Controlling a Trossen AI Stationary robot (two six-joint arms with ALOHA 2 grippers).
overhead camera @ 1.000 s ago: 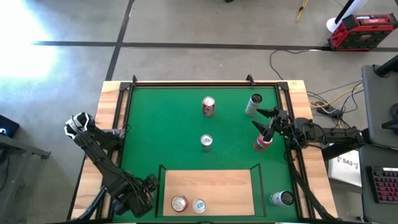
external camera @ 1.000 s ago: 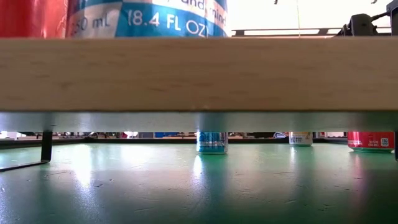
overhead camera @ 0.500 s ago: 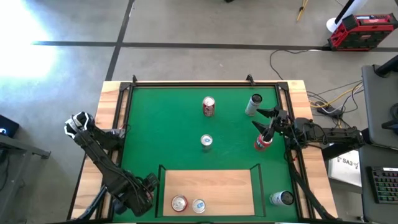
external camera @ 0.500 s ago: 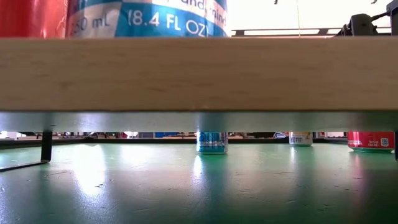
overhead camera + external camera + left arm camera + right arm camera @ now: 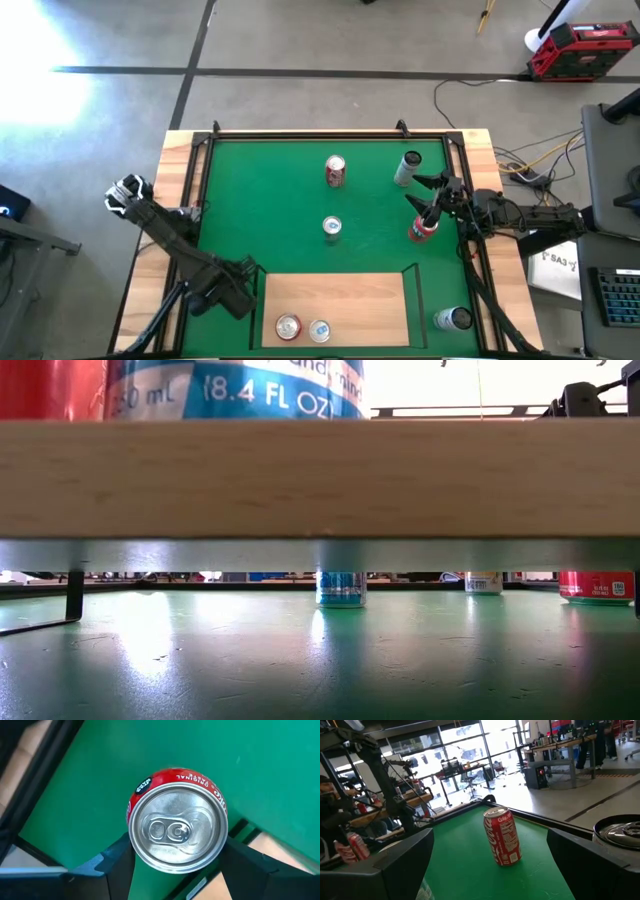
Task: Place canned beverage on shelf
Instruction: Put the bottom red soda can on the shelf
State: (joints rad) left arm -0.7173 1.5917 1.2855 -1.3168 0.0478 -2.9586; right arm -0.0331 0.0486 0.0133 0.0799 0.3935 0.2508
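My left gripper (image 5: pixel 240 287) is part open above a red can (image 5: pixel 177 827) on the green mat, just left of the shelf's left rail. The high view hides the can under the gripper. The shelf (image 5: pixel 340 295), a pale wood board with a thin black rail, stands at the mat's near edge. A red can (image 5: pixel 288 325) and a blue can (image 5: pixel 320 330) stand upright on it. My right gripper (image 5: pixel 420 192) waits open at the mat's right side, level. It points left toward a red can (image 5: pixel 502 842) that stands farther off. My left gripper is not gripping the red can. The fingers come from above and point down. The can is upright with its silver top up.
Several more cans are on the mat: a red one (image 5: pixel 335 170) at the far middle, a silver one (image 5: pixel 408 168) at the far right, a blue one (image 5: pixel 332 228) in the middle, a red one (image 5: pixel 423 228) below my right gripper and one (image 5: pixel 452 318) near right.
My left gripper has moved toward the table's far edge and a little to the right, from the near left corner to a spot beside the shelf's left rail. My right arm has kept still.
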